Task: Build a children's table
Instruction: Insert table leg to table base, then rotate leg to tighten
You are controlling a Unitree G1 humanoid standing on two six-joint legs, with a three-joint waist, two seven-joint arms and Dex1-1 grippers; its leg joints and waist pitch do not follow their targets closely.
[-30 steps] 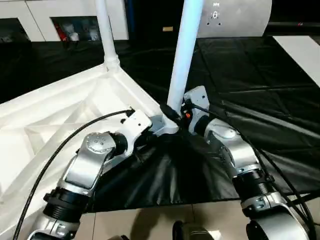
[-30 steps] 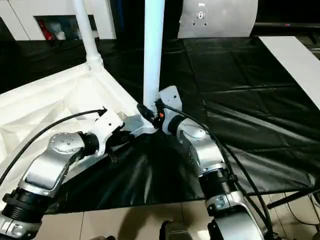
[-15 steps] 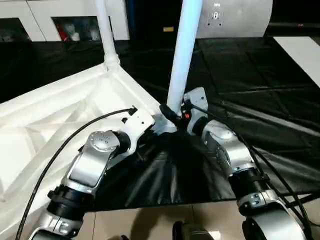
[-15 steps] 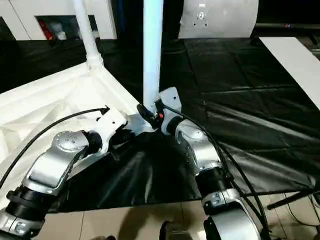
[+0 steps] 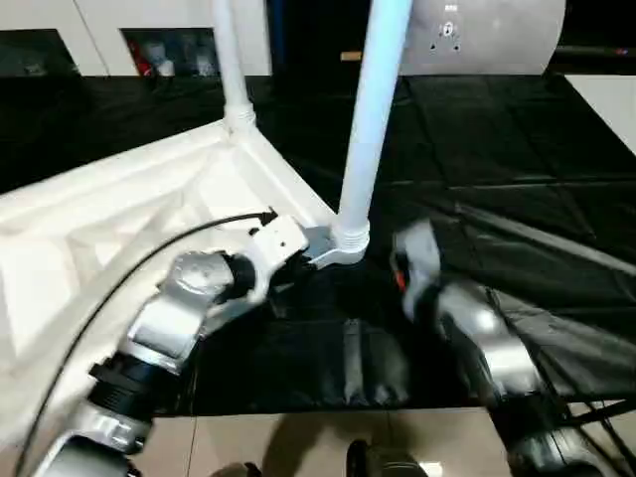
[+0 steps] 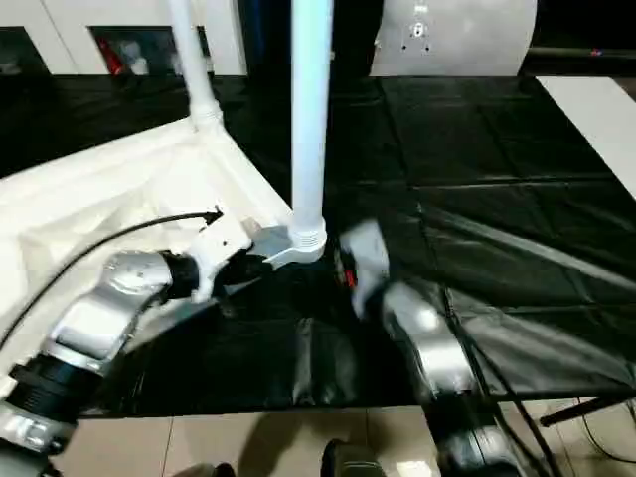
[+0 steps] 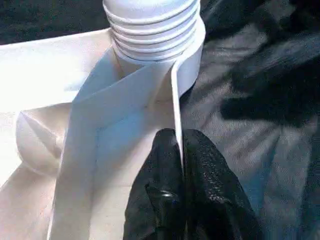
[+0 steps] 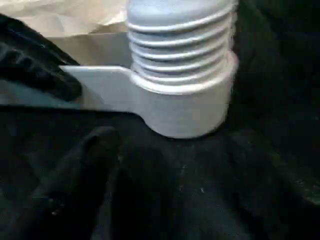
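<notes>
The children's table top (image 5: pixel 119 219) lies upside down at the left, its ribbed underside facing up. Two white legs stand upright in corner sockets: one at the far corner (image 5: pixel 236 79), one at the near corner (image 5: pixel 363 129). My left gripper (image 7: pixel 179 137) is shut on the top's thin rim just beside the near socket. The near leg's ribbed collar (image 8: pixel 180 50) sits in that socket. My right gripper (image 5: pixel 396 260) hangs a short way to the right of this leg, open and apart from it. One of the left gripper's black fingers (image 8: pixel 75 185) shows beside the socket.
A black sheet (image 5: pixel 497 149) covers the work table under and right of the children's table, rumpled into a fold (image 5: pixel 368 358) near me. White cabinets (image 5: pixel 60 30) and a silver panel (image 5: pixel 487 35) stand at the back. A white board (image 5: pixel 611 99) lies far right. Pale tiles (image 5: pixel 298 442) run along the near edge.
My right gripper has opened, let go of the near leg's base and drawn back to the right. The left gripper keeps its hold on the rim. The camera has shifted a little.
</notes>
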